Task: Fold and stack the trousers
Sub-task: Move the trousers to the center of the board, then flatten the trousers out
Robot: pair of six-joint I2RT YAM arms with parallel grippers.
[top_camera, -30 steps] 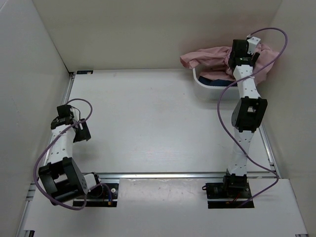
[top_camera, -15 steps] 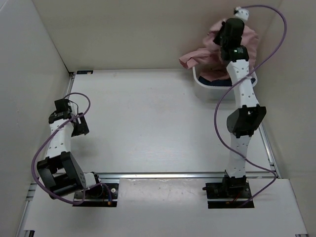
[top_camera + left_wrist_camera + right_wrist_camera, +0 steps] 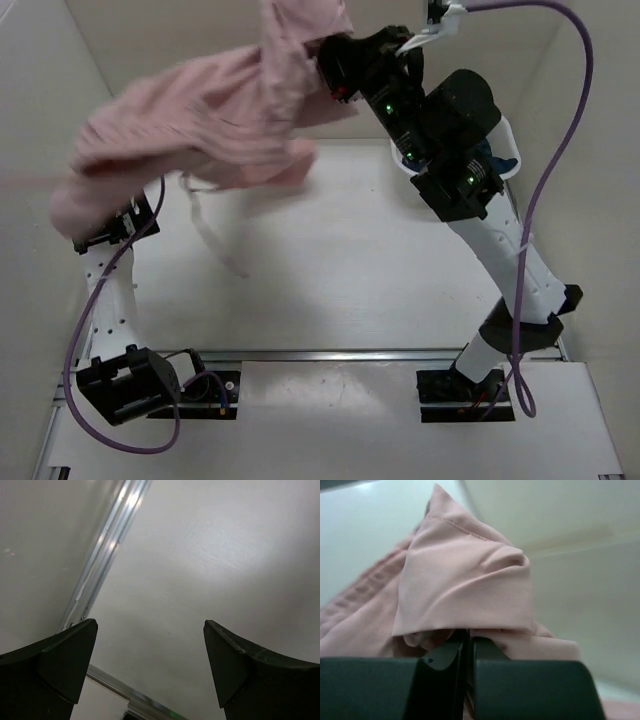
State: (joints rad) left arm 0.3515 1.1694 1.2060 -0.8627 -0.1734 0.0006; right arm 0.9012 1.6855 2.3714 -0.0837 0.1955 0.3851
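1 pr of trousers (image 3: pixel 210 120), dusty pink, all of it in the air, none on the table (image 3: pixel 330 270). It hangs from the right gripper (image 3: pixel 324 70), high at the far side, centre-right in the top cam. The cloth trails out to the L in a blurred mass, its low end in front of the top of the left arm. 1 pale drawstring (image 3: pixel 200 222) dangles under it, above the table.

2 grippers, 2 fingers each. On the R wrist cam the right gripper (image 3: pixel 468 640) has both fingers pressed together w/ a bunched fold of the trousers (image 3: pixel 465 590) pinched btw. them. The left gripper (image 3: pixel 150 645) has its 2 fingers spread wide, nothing btw. them, just bare table (image 3: pixel 210 570) and 2 metal rails (image 3: pixel 100 560) below. In the top cam it sits mostly behind the cloth.

1 white basket (image 3: pixel 508 135) at the far R corner, partly behind the right arm, w/ 1 blue item (image 3: pixel 497 160) inside; can't tell what it is. 2 purple cables, 1 per arm: right cable (image 3: pixel 575 120), left cable (image 3: pixel 75 330).
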